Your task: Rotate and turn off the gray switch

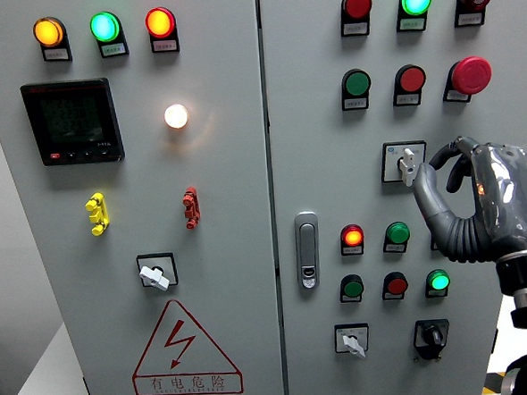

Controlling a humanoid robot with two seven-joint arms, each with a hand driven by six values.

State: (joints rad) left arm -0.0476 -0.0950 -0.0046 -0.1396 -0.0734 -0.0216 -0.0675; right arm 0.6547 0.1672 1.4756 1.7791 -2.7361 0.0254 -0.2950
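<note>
The gray rotary switch [407,164] sits on a white square plate on the right cabinet door, its knob pointing roughly upward. My right hand [427,171] comes in from the right edge and hovers just right of the knob. Its thumb and index fingertips [438,157] curve toward the knob with a gap between them, and nothing is held. I cannot tell whether a fingertip touches the knob. My left hand does not show.
Lit and unlit push buttons surround the switch, with a red mushroom stop button [471,75] above right. Similar gray switches [351,342] [155,276] and a black one [430,335] sit lower. A door handle [308,248] is at the left of the right door.
</note>
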